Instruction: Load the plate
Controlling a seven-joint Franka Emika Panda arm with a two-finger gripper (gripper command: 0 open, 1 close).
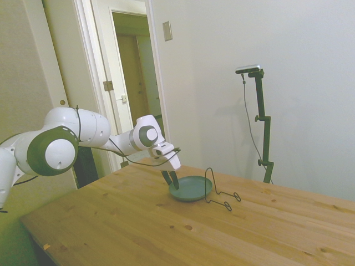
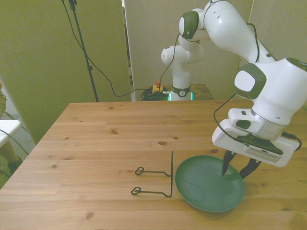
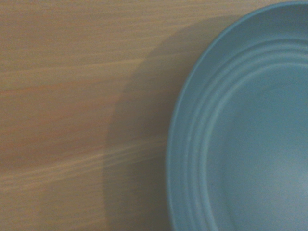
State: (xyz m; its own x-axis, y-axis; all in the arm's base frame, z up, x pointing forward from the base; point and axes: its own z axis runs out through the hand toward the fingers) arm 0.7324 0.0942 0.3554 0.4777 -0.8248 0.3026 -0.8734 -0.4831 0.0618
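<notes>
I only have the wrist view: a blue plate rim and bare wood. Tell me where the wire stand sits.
Observer: The wire stand is right beside the plate, on the front view's left. Its upright is almost at the rim; I cannot tell if they touch.
Operator: Report the gripper's hold.
Observer: The gripper is partly open around the plate's rim at the front view's right, one finger inside, one outside.
Operator: Give me the stand's orientation.
Observer: Its two looped feet lie on the table, pointing away from the plate.
</notes>
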